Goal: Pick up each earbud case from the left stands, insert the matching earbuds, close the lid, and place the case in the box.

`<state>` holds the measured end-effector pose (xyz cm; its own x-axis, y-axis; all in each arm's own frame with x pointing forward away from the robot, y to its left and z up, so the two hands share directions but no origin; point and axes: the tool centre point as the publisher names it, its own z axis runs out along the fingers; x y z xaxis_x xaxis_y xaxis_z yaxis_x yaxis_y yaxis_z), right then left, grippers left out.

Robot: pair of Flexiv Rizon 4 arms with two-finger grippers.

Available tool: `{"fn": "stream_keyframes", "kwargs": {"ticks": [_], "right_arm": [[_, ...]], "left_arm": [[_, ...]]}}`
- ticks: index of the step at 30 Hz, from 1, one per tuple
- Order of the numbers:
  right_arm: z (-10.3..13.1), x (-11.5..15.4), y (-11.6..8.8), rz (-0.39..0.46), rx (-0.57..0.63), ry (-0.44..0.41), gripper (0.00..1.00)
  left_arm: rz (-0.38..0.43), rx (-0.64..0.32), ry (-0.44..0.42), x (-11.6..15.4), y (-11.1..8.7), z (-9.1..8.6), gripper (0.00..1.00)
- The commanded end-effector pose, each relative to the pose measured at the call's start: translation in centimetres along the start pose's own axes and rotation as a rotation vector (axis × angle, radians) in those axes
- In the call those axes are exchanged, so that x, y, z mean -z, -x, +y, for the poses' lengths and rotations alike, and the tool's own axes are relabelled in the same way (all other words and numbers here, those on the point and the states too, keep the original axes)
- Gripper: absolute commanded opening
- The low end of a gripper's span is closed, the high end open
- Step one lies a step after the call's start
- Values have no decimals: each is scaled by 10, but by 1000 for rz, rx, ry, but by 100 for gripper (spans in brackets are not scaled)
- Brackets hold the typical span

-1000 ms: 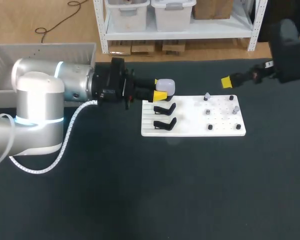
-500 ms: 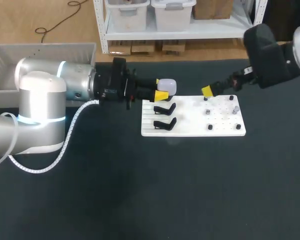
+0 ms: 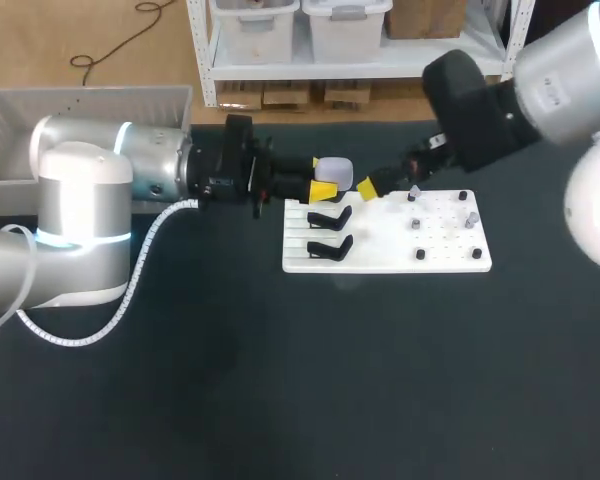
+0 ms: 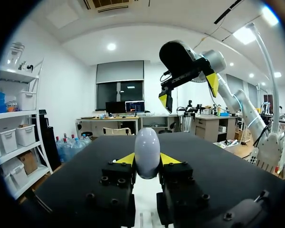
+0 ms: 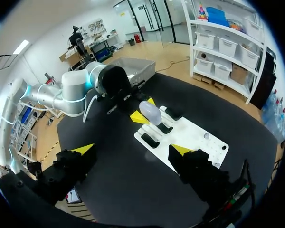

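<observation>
right arm swung in toward earbud case, right fingers wide, left fingers gripping it

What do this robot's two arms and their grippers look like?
The left arm and right arm are thick, rounded, silvery-white tubes. The left one has pale blue glowing rings and a white spiral cable alongside. Each ends in a black wrist section and a black two-fingered gripper with yellow tips: left gripper, right gripper.
</observation>
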<state>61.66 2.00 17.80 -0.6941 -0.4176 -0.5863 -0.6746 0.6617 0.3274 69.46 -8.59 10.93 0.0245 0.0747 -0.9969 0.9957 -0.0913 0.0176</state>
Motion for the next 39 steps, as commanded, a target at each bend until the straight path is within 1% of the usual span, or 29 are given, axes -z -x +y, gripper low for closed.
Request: {"fn": "stream_keyframes", "kwargs": {"ticks": [1, 7, 17, 25, 30, 39], "right_arm": [[-6, -19, 9, 21, -6, -5, 100], [-12, -35, 9, 46, -28, -24, 100], [-18, -50, 16, 61, -86, -35, 100], [-27, -63, 18, 86, -111, -63, 100], [-34, -68, 16, 99, -125, -72, 100], [-48, -71, 19, 96, -151, -98, 100]], "left_arm": [[-3, -2, 0, 0, -1, 0, 0], [-3, -2, 0, 0, -1, 0, 0], [-3, -2, 0, 0, -1, 0, 0], [-3, -2, 0, 0, -1, 0, 0], [-3, -2, 0, 0, -1, 0, 0], [-3, -2, 0, 0, -1, 0, 0]]}}
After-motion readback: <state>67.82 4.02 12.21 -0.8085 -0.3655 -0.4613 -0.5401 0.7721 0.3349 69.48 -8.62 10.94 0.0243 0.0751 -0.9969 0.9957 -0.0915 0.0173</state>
